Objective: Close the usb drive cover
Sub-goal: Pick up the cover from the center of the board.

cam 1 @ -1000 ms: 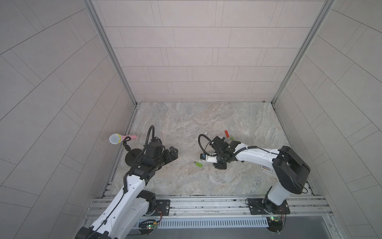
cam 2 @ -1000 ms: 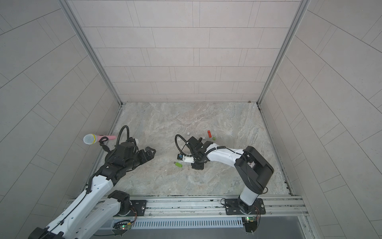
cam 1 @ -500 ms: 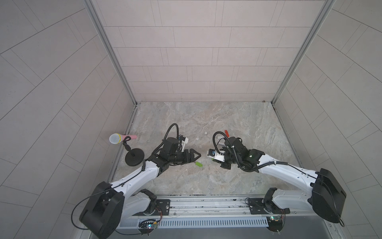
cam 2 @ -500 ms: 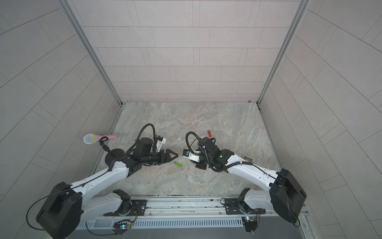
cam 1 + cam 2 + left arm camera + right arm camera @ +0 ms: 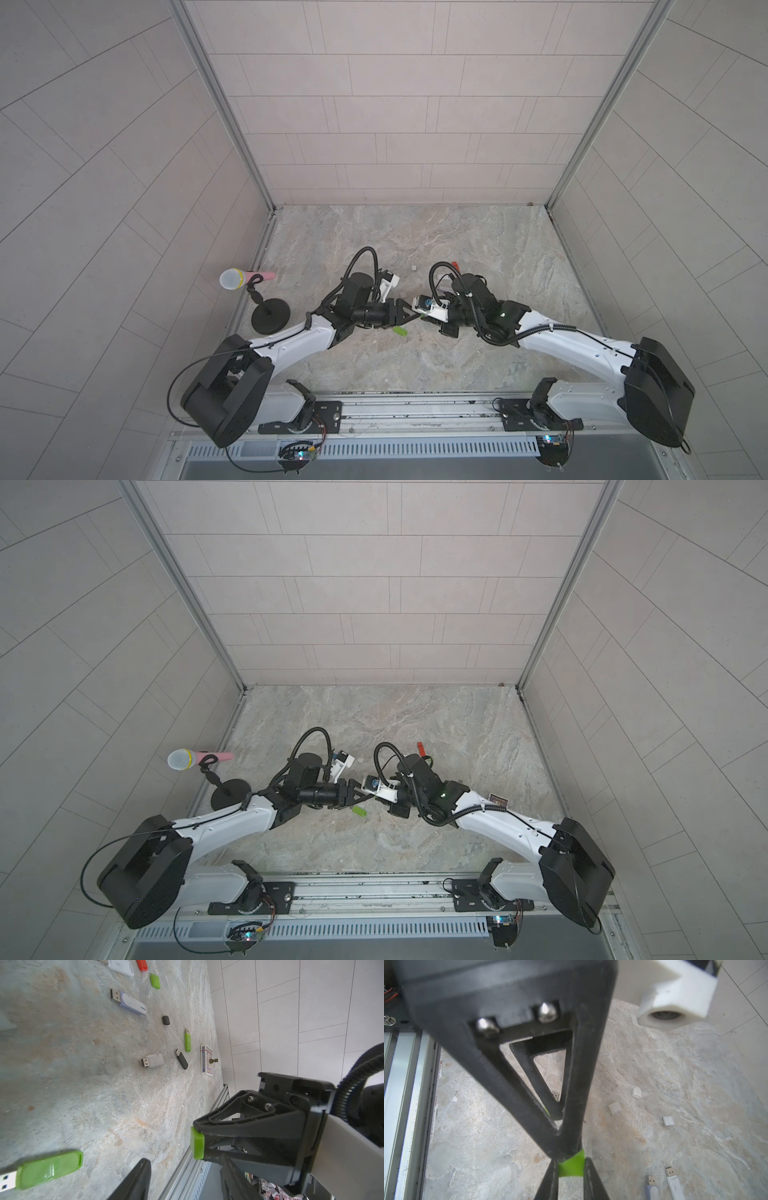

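Note:
A small green cover (image 5: 571, 1165) is pinched between the fingers of my right gripper (image 5: 570, 1180), which is shut on it above the table. In the left wrist view the same cover (image 5: 197, 1142) sticks out of the right gripper's fingertips. My left gripper (image 5: 182, 1169) faces it with its jaws apart and nothing held; neither fingertip (image 5: 564, 1147) touches the cover. In both top views the two grippers (image 5: 415, 316) (image 5: 428, 319) (image 5: 368, 796) (image 5: 380, 798) meet tip to tip. The green usb drive (image 5: 49, 1169) (image 5: 400, 331) (image 5: 359, 811) lies flat just below them, its plug bare.
Several other usb drives (image 5: 133, 1004) and loose caps (image 5: 614, 1108) lie scattered on the stone table (image 5: 415, 365). A card box (image 5: 206, 1059) sits near the right wall. A microphone on a stand (image 5: 232, 279) is at the left edge. The metal rail (image 5: 415, 409) runs along the front.
My left arm has swung from the table's left side to the middle, its jaws narrowing on the way. The right gripper, still shut on the green cover, has stayed near the middle.

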You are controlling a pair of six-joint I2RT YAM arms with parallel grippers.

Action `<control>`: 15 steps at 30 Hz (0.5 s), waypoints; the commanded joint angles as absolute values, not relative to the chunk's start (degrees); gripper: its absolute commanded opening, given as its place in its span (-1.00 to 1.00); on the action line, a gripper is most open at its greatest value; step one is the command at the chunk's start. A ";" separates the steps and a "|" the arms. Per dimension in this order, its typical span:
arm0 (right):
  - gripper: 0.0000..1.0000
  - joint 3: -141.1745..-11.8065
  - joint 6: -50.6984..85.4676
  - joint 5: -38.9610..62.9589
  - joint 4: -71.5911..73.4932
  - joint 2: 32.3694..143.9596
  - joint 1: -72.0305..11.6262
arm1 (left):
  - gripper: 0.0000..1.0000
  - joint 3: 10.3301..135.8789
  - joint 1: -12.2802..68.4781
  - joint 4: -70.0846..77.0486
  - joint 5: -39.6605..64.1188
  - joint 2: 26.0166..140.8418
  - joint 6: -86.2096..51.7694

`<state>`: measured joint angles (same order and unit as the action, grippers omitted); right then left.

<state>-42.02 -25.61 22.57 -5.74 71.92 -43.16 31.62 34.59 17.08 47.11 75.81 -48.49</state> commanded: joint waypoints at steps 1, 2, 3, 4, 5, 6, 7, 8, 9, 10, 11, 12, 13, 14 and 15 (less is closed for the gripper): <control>-0.59 -42.88 -24.25 24.12 -3.79 72.70 -43.07 | 0.09 33.81 35.33 22.15 49.04 77.33 -50.10; -0.59 -42.97 -23.99 24.21 -3.51 72.78 -43.07 | 0.04 33.99 35.41 22.22 49.04 77.77 -50.12; -0.59 -42.98 -23.84 24.37 -3.37 72.92 -43.07 | 0.00 34.06 35.42 22.21 49.11 78.18 -50.19; -0.59 -42.98 -23.55 24.53 -3.01 72.99 -43.07 | -0.04 34.19 35.51 22.38 49.37 78.63 -50.19; -0.59 -42.98 -23.40 24.74 -2.72 73.03 -43.07 | -0.06 34.27 35.52 22.55 49.46 78.89 -50.27; -0.59 -42.90 -23.15 24.70 -2.41 72.94 -43.07 | -0.06 34.26 35.58 22.56 49.44 79.09 -50.40; -0.59 -42.89 -23.01 24.69 -2.28 72.97 -43.07 | -0.08 34.18 35.49 22.50 49.32 79.21 -50.36; -0.59 -42.89 -22.98 24.70 -2.08 72.95 -43.07 | -0.11 34.11 35.56 22.50 49.30 79.34 -50.37; -0.59 -42.89 -22.82 24.70 -1.94 72.96 -43.11 | -0.12 34.10 35.59 22.42 49.22 79.44 -50.40; -0.59 -42.89 -22.67 24.65 -1.66 72.91 -43.07 | -0.13 34.10 35.52 22.06 49.05 79.53 -50.36; -0.59 -42.89 -22.62 24.70 -1.51 72.90 -43.14 | -0.16 34.02 35.53 22.03 49.04 79.68 -50.41; -0.59 -42.89 -22.50 24.78 -1.28 72.88 -43.07 | -0.18 34.01 35.51 22.05 49.05 79.94 -50.36; -0.59 -42.89 -22.42 25.00 -1.15 72.80 -43.07 | -0.20 34.01 35.55 21.89 49.04 80.07 -50.36; -0.59 -42.82 -22.28 25.11 -0.90 72.86 -43.07 | -0.21 34.01 35.56 21.89 49.04 80.26 -50.45; -0.59 -42.89 -22.20 25.07 -0.64 72.77 -43.11 | -0.23 34.10 35.51 21.81 49.12 80.56 -50.45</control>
